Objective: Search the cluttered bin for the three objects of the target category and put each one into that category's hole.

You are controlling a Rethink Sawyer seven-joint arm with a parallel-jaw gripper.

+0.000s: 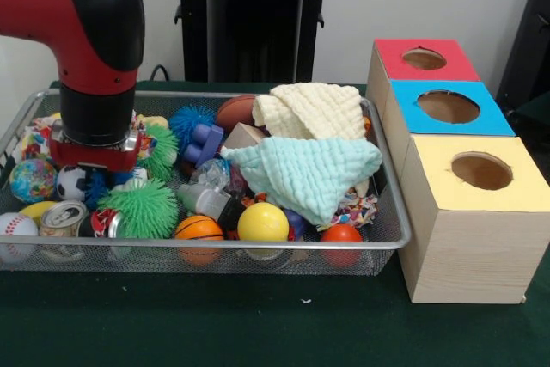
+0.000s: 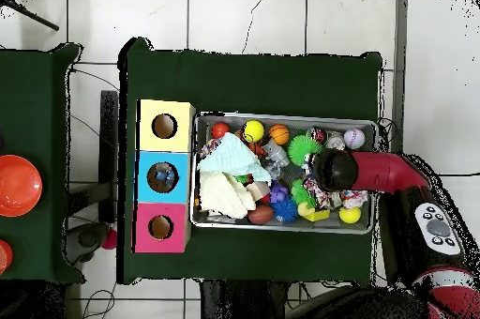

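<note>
Front view: the gripper (image 1: 94,156) is lowered into the bin (image 1: 391,242) at its left end — finger state cannot be told — while a clear bottle (image 1: 206,202) is seen mid-bin, the blue-surround hole (image 1: 448,107) apart.

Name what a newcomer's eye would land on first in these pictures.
The red and black arm plunges into one end of the wire mesh bin, which brims with bright balls and spiky toys. A mint cloth and a cream cloth lie piled at the bin's other end, beside the wooden box with its red, blue and yellow holes.
</note>
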